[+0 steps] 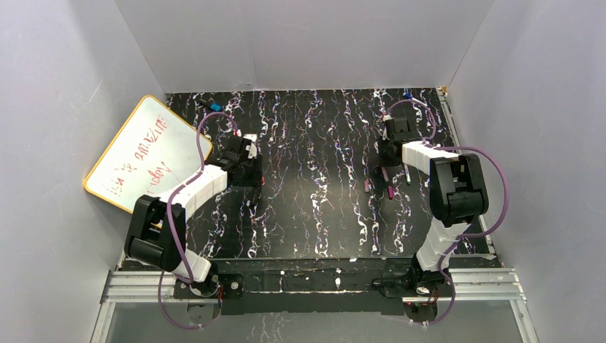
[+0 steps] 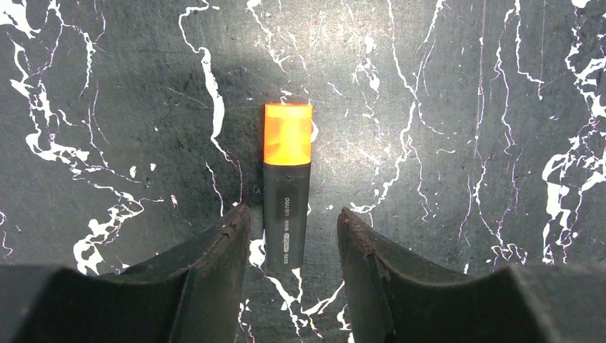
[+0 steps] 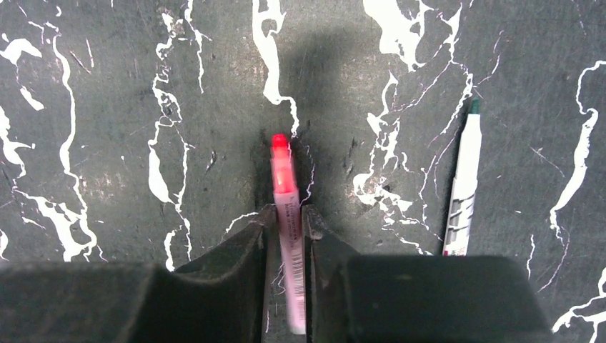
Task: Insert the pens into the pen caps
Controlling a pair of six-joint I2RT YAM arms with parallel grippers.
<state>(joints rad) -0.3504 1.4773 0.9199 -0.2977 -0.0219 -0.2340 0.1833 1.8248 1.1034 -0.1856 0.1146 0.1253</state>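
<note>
A black pen (image 2: pixel 286 225) with a bright orange end (image 2: pixel 287 134) lies flat on the marbled table. It sits between the spread fingers of my left gripper (image 2: pixel 293 223), nearer the left finger, with a gap on each side. A slim pink pen (image 3: pixel 289 236) with a red tip (image 3: pixel 280 143) is pinched between the fingertips of my right gripper (image 3: pixel 289 218). A white pen (image 3: pixel 463 187) with a green tip lies to its right. From above, short magenta pieces (image 1: pixel 367 186) (image 1: pixel 391 191) lie near the right gripper (image 1: pixel 386 163); I cannot tell pens from pen caps there.
A yellow-framed whiteboard (image 1: pixel 146 153) leans at the left beside the left arm (image 1: pixel 193 189). Small blue objects lie at the back edge, one on the left (image 1: pixel 214 107) and one on the right (image 1: pixel 407 93). White walls enclose the black table (image 1: pixel 314 214) on three sides.
</note>
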